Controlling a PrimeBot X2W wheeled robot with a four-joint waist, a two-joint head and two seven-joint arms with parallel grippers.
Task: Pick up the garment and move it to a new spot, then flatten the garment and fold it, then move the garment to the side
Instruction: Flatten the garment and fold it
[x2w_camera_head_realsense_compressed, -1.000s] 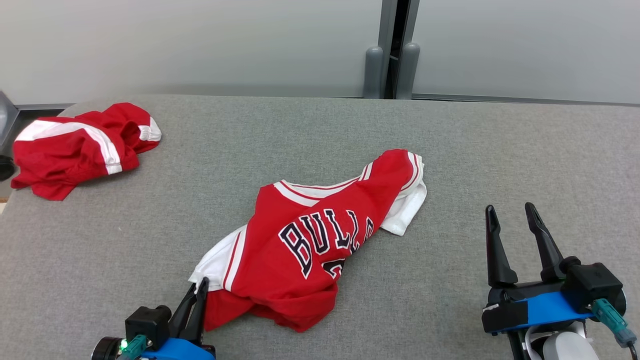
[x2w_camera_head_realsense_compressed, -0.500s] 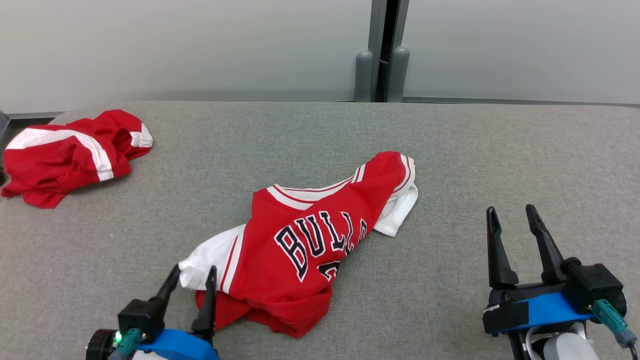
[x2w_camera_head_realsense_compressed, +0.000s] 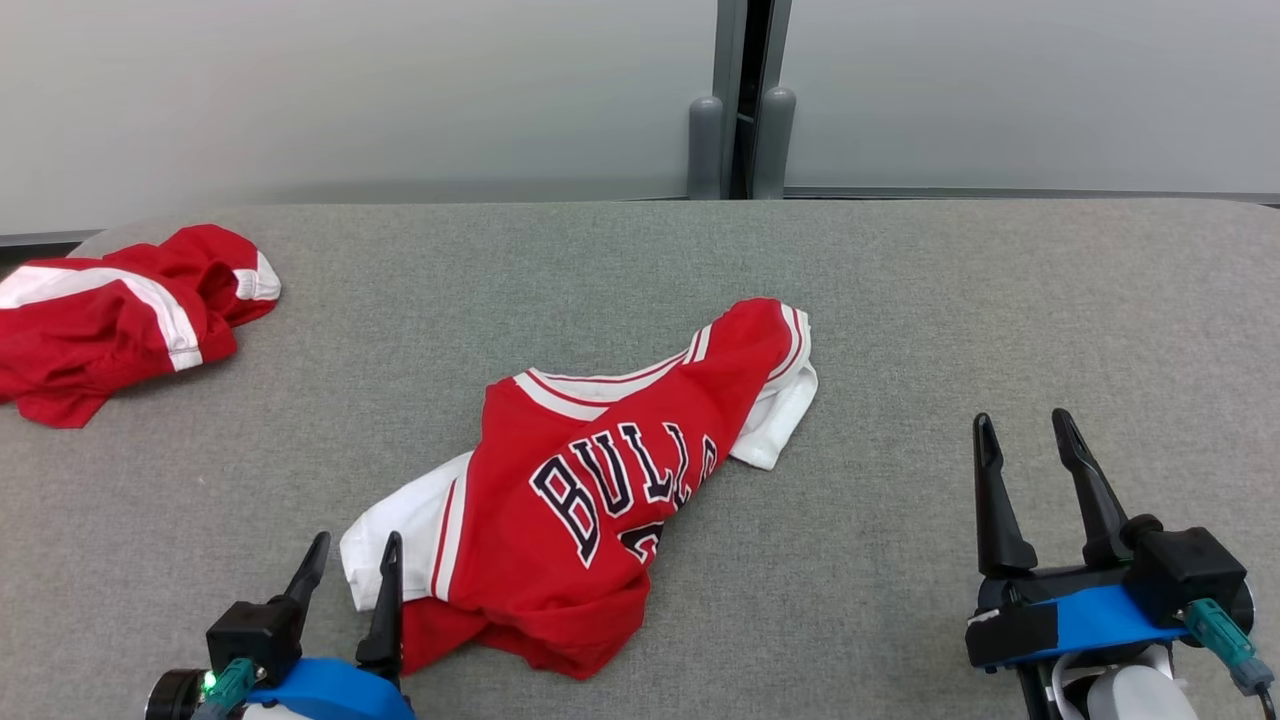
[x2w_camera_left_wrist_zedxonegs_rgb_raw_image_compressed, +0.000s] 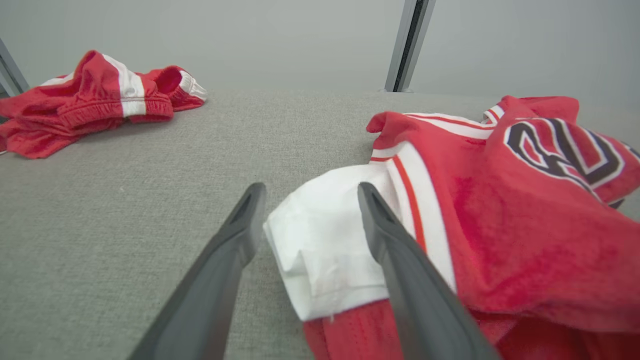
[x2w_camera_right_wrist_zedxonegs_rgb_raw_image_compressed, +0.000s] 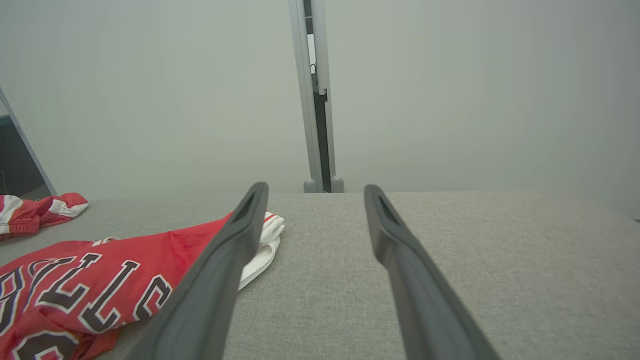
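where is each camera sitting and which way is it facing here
Head view: on the head, looking forward and down at the grey table; left gripper lower left, right gripper lower right.
Left wrist view: low over the table, looking along its own fingers at the white edge of the jersey between them.
Right wrist view: low, right of the jersey, facing the back wall along its own fingers.
Shared: all three show the jersey and the other red garment.
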